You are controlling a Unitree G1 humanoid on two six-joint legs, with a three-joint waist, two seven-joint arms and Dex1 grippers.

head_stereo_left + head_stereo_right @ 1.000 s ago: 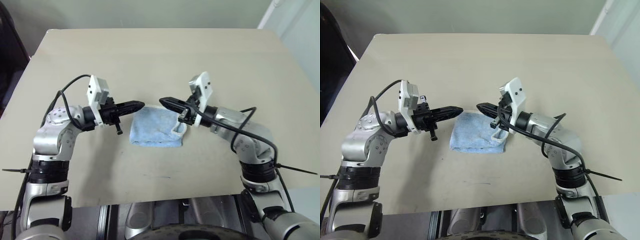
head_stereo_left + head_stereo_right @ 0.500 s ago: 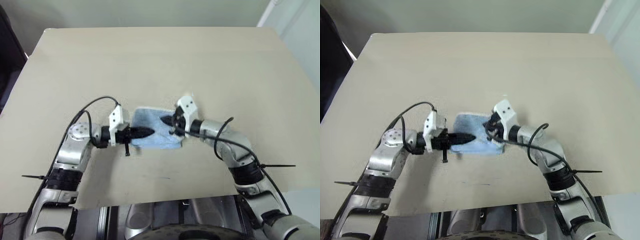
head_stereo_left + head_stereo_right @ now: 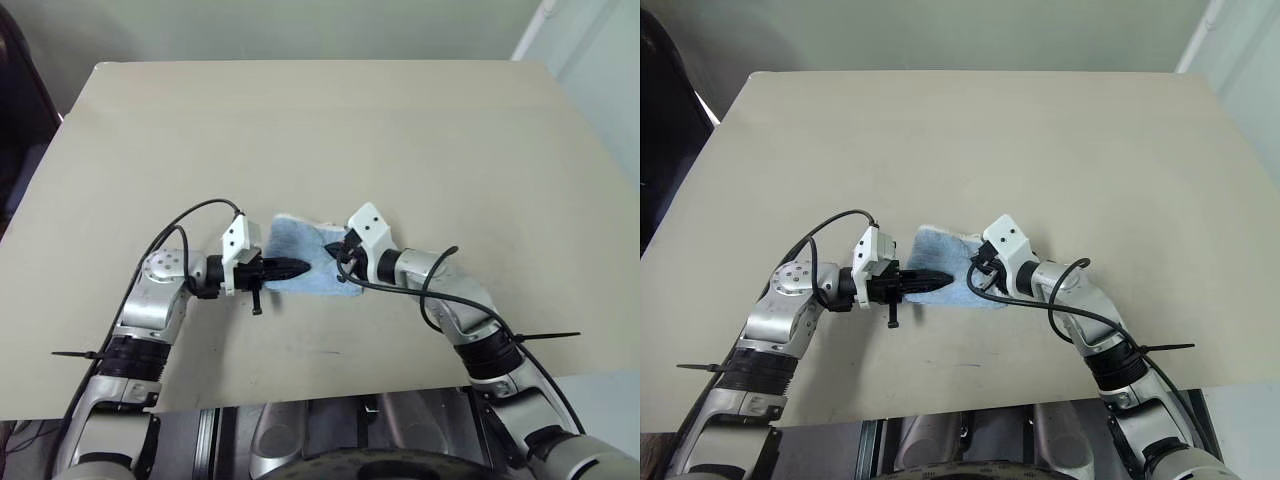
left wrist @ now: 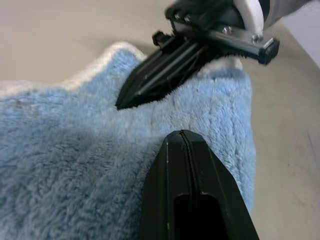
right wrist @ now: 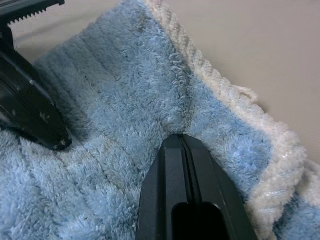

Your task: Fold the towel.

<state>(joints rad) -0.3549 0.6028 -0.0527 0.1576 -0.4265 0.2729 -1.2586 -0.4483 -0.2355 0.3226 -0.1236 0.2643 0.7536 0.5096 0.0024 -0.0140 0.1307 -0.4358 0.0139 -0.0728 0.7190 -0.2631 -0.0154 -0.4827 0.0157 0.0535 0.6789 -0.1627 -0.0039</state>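
Observation:
The towel is a small, light blue folded pad with a white border, lying on the tan table near its front middle. My left gripper is shut and comes in from the left, its tip low over the towel's near left part. My right gripper is also shut, and its tip rests on the towel's right side. In the left wrist view my shut left gripper points across the blue pile toward the right gripper. The right wrist view has the right gripper pressed into the terry. Neither gripper pinches cloth.
The table's front edge runs just below both arms. A dark object stands off the table's left side. Bare tabletop stretches behind and to both sides of the towel.
Both shut grippers have come down from above the towel's sides onto its top and moved closer together. The camera view barely shifted. The towel stays folded in place.

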